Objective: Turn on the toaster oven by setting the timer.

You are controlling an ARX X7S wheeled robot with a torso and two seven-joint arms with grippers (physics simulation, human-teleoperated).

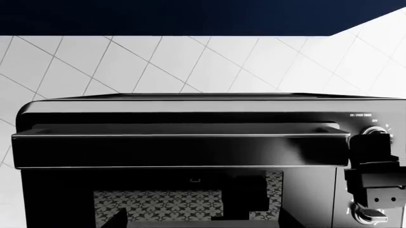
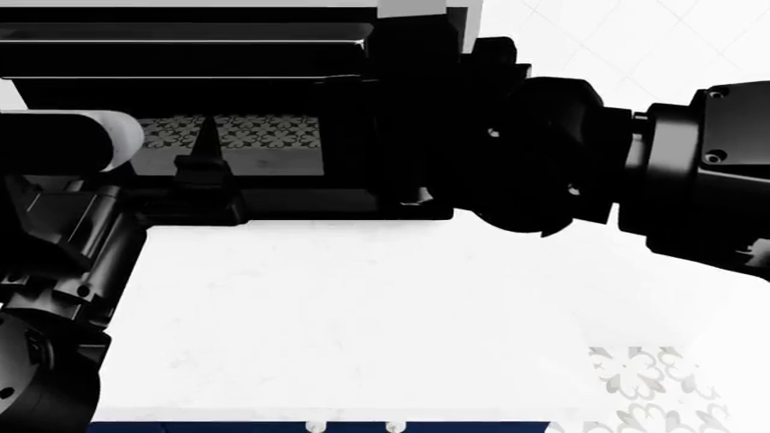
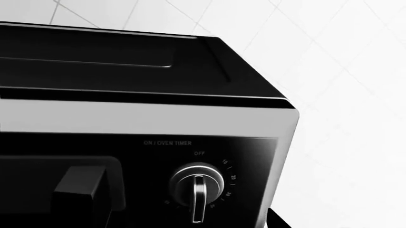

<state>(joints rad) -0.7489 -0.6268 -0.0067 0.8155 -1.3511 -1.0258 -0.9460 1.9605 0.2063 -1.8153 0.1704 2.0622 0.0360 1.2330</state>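
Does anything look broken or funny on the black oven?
Nothing looks broken. The toaster oven sits straight with its door shut. Its timer knob points down, away from OFF, with the right tool in front of it.

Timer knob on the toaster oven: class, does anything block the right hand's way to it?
Nothing visible does. In the right wrist view the timer knob on the toaster oven shows unobstructed under its OFF mark. In the left wrist view the right hand is already right at the knob column.
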